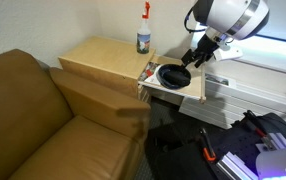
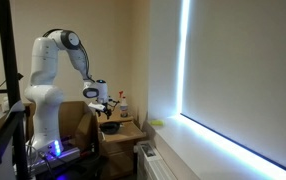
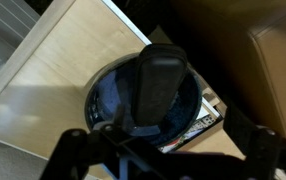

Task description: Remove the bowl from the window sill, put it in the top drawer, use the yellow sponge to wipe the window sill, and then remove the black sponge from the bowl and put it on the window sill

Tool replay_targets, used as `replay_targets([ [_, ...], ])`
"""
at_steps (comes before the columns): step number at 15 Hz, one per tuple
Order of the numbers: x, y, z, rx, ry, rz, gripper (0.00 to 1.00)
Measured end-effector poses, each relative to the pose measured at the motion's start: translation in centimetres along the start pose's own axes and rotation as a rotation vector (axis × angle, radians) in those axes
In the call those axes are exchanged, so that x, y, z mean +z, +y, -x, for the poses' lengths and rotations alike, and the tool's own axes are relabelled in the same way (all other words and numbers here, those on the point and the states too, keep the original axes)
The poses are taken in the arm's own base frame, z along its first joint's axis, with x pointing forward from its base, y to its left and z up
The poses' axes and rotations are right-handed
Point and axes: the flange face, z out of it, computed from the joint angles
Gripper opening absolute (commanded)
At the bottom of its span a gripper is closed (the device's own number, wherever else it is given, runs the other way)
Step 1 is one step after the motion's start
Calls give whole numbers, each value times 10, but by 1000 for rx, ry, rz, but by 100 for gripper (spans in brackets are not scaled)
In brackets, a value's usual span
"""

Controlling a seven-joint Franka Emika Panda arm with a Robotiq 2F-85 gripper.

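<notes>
**Inspector:** Arm posture?

**Assessor:** The Panda arm (image 2: 47, 78) rises upright from its base with the elbow high. The forearm reaches forward and down over the wooden cabinet (image 1: 98, 58), and the wrist is pitched downward.

**Inspector:** Location of the task item?

**Assessor:** The black bowl (image 1: 173, 75) sits inside the open top drawer (image 1: 183, 93), beside the window sill (image 1: 258, 68) and not on it. In the wrist view a dark oblong block, apparently the black sponge (image 3: 160, 78), leans inside the bowl.

**Inspector:** End effector?

**Assessor:** The gripper (image 1: 196, 58) hangs just above the bowl's rim. Its fingers are blurred and shadowed, but they are parted wide.
</notes>
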Motion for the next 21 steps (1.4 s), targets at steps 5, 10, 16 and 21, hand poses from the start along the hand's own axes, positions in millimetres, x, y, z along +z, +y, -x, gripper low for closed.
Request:
replay_targets([
  [5, 37, 21, 8, 62, -138, 29, 100],
  [10, 59, 26, -8, 60, -217, -42, 100],
  [16, 68, 3, 8, -12, -218, 4, 100],
  [21, 82, -21, 25, -70, -182, 71, 100],
])
